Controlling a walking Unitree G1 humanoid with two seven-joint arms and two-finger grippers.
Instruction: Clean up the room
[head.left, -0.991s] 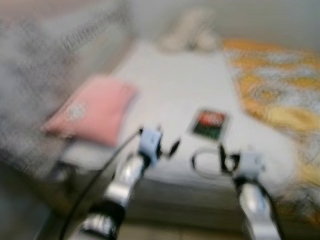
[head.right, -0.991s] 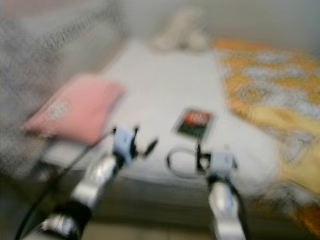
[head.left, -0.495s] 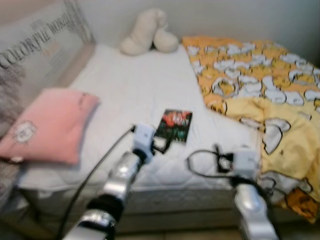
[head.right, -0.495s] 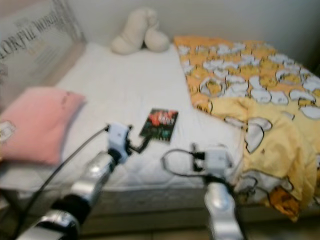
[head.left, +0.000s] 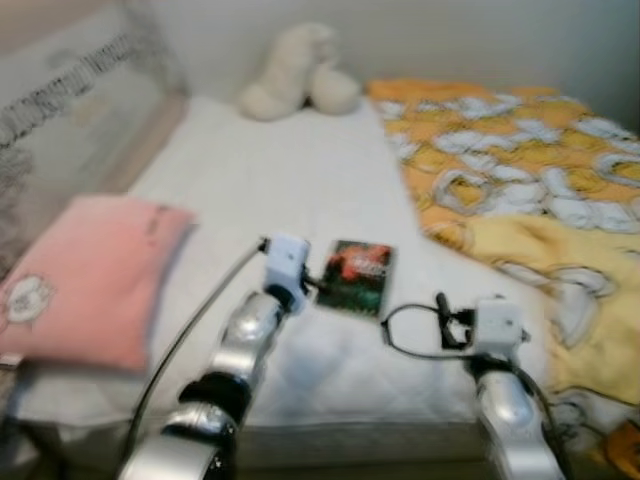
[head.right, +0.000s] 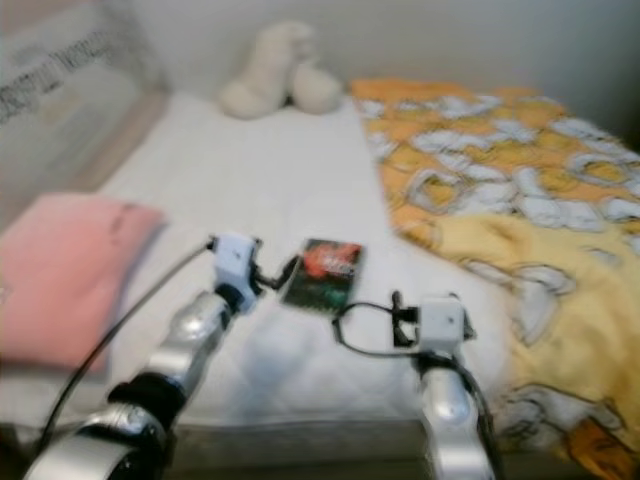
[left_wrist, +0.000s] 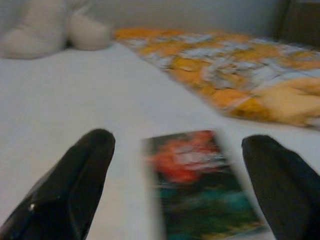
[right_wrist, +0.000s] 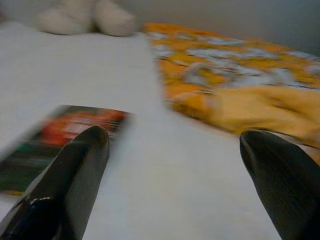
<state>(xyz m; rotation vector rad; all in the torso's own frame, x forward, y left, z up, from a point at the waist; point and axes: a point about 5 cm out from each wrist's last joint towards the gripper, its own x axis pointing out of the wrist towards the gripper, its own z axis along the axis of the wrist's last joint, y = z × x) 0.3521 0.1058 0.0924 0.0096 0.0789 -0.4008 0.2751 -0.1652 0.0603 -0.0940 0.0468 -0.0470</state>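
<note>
A book (head.left: 356, 276) with a dark red and green cover lies flat on the white mattress (head.left: 290, 180). My left gripper (head.left: 312, 285) hovers just at the book's left edge, open; in the left wrist view the book (left_wrist: 200, 185) lies between its spread fingers (left_wrist: 75, 180). My right gripper (head.left: 443, 310) hangs over the mattress to the right of the book, open, with nothing between its fingers (right_wrist: 70, 175); the book (right_wrist: 60, 135) lies ahead and to one side of it. A black cable loop (head.left: 405, 330) hangs by the right wrist.
A pink pillow (head.left: 90, 275) lies at the bed's left side. A cream plush toy (head.left: 300, 80) sits at the far end by the wall. A yellow and orange patterned blanket (head.left: 520, 190) covers the bed's right side. A printed headboard panel (head.left: 70, 100) stands on the left.
The camera has shifted and come closer to the bed. My left gripper now sits right beside the book, and the right gripper is off to its right.
</note>
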